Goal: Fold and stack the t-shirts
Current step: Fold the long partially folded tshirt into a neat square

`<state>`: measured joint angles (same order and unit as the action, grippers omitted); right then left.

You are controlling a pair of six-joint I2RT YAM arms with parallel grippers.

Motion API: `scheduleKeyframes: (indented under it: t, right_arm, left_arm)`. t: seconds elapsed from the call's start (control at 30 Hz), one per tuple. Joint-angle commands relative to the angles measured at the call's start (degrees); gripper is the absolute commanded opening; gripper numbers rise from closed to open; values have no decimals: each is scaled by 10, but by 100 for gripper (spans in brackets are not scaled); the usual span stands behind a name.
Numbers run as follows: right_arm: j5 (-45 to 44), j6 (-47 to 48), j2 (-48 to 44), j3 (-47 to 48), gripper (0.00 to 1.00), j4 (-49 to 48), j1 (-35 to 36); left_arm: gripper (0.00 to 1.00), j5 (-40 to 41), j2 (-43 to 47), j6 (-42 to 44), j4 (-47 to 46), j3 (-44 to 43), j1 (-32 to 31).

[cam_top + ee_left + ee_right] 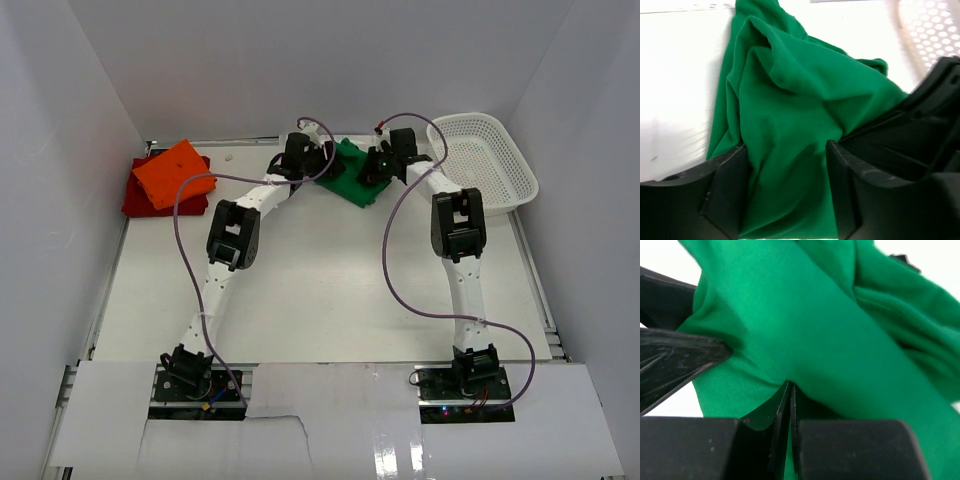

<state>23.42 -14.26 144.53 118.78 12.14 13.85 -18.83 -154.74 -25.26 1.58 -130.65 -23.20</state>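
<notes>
Top: green t-shirt (352,180) bunched on the counter (330,290) at 12 o'clock, left claw (318,160) and right claw (375,168) both on it. Orange t-shirt (175,175) sits folded on the dark red t-shirt (135,198) at 10 o'clock, basket (490,160) at 2. Left wrist: claw (785,155) partway apart, green cloth (790,100) filling the gap; can't tell if clamped. Right wrist: claw (790,405) pinched tight on a green fold (815,335).

place: robot lab cell | evid: white encl. walls (50,200), white table (330,300), loose cables (177,225)
</notes>
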Motion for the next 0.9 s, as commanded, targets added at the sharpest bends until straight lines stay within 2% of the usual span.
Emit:
scheduleKeyframes:
  t: [0.0,0.13,0.23,0.3,0.37,0.43,0.53,0.57,0.6,0.7,0.87]
  right_arm:
    - [-17,22,-9,8,8,23,15]
    - [-19,22,-11,-17,8,12,18]
    - [-22,30,-11,-21,8,17,21]
    - [-26,37,-14,-25,8,31,25]
    - [-26,46,-24,-48,8,43,29]
    - [-23,56,-40,-77,8,50,36]
    - [-36,63,-99,-173,8,53,48]
    - [-41,63,-138,-201,8,51,51]
    - [-48,62,-157,-263,8,47,61]
    - [-60,53,-242,-358,8,38,84]
    - [-72,28,-381,-563,8,20,122]
  left_arm:
    - [67,94,56,28,82,53,-4]
    - [67,213,86,24,118,92,-4]
    - [69,248,93,37,132,94,-4]
    - [70,241,88,53,139,88,-6]
    - [70,239,80,56,188,70,-10]
    - [69,249,98,51,212,93,-20]
    - [70,273,156,26,200,224,-45]
    - [71,281,202,15,194,262,-51]
    - [71,281,225,-6,184,336,-62]
    - [73,275,313,-29,172,437,-83]
    - [75,238,450,-91,171,668,-117]
